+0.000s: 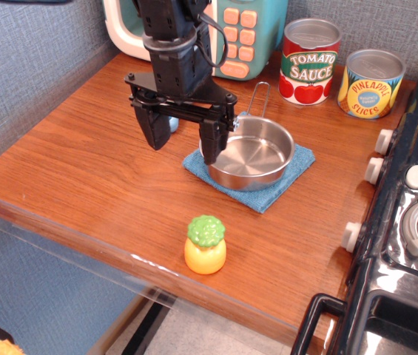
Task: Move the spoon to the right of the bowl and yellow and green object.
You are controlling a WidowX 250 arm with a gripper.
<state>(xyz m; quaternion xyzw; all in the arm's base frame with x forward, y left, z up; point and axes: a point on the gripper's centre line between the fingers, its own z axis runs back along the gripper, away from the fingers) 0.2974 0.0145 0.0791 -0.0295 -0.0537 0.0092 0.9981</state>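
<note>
Claw (182,148) wide open, empty; bowl (251,152) just right, pineapple (206,245) below, spoon (172,123) partly hidden behind.

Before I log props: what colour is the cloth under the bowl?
Blue cloth under the bowl, in observation.image.
</note>
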